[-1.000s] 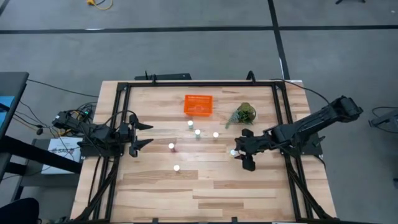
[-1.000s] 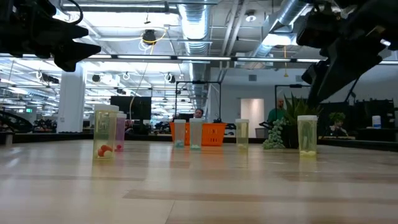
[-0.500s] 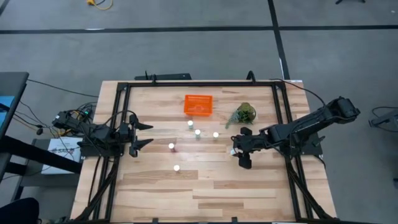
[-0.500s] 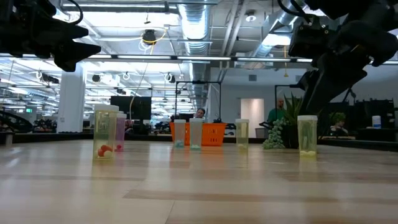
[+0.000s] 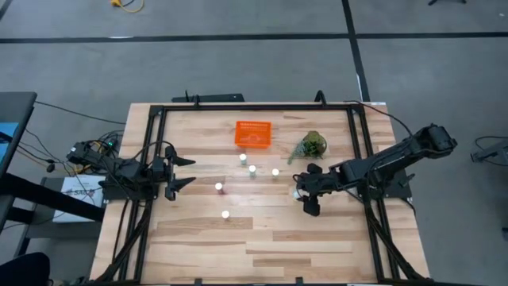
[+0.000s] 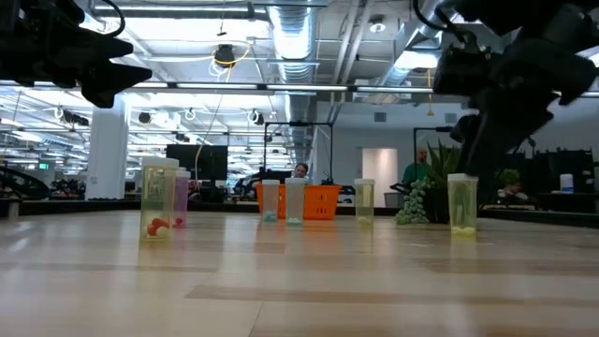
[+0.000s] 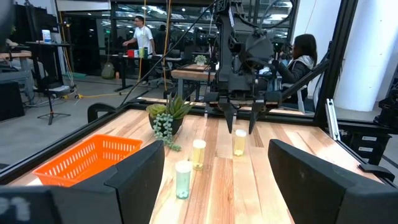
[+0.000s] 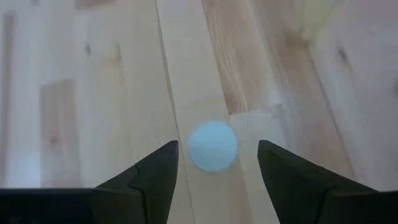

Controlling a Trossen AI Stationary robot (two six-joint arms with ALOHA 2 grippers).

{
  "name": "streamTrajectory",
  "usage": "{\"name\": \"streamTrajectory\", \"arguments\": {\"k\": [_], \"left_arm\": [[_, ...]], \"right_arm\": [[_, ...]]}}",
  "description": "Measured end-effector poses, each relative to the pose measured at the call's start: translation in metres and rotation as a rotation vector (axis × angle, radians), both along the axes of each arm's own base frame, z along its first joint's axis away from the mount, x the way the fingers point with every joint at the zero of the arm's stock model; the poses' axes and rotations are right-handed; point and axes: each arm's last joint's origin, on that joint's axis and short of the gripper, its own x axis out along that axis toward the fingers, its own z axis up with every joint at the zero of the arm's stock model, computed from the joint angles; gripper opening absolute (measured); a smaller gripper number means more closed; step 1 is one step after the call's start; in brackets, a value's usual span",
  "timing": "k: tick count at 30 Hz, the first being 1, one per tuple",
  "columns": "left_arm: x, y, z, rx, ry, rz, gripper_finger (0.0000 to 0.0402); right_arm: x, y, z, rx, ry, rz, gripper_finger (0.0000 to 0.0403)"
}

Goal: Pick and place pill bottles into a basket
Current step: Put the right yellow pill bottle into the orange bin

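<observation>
Several tiny clear pill bottles with white caps stand upright on the wooden table [image 5: 262,238]. Three stand near the middle [image 5: 252,168], two nearer the front left [image 5: 225,214], and one at the right [image 5: 298,194]. The orange basket [image 5: 253,133] sits on its bottom at the far middle and also shows in the left wrist view [image 7: 87,158]. My right gripper [image 5: 306,191] is open, pointing down above the rightmost bottle [image 6: 461,203]. Its white cap [image 8: 212,146] shows between the fingers, apart from both. My left gripper [image 5: 179,172] is open and empty at the table's left.
A green leafy plant [image 5: 311,145] stands just far of my right gripper, to the right of the basket. A black frame [image 5: 238,106] runs along the table's far and side edges. Bare wood lies at the near side. People show in the room beyond the table.
My right gripper has moved a little toward the table's left edge and somewhat down, ending over the rightmost bottle with its fingers still open. The bottles and the basket have stayed where they were.
</observation>
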Motion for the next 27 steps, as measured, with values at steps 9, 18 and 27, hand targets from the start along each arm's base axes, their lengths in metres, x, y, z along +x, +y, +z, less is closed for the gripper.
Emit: {"name": "streamTrajectory", "arguments": {"k": [9,18,27], "left_arm": [[0.0,0.0,0.0,0.0,0.0,0.0,0.0277],[0.0,0.0,0.0,0.0,0.0,0.0,0.0277],[0.0,0.0,0.0,0.001,0.0,0.0,0.0277]], "right_arm": [[0.022,0.007,-0.026,-0.044,0.092,0.067,0.0227],[0.029,0.007,-0.019,-0.09,0.145,0.116,0.0209],[0.027,0.005,-0.012,-0.098,0.139,0.111,0.0179]]}}
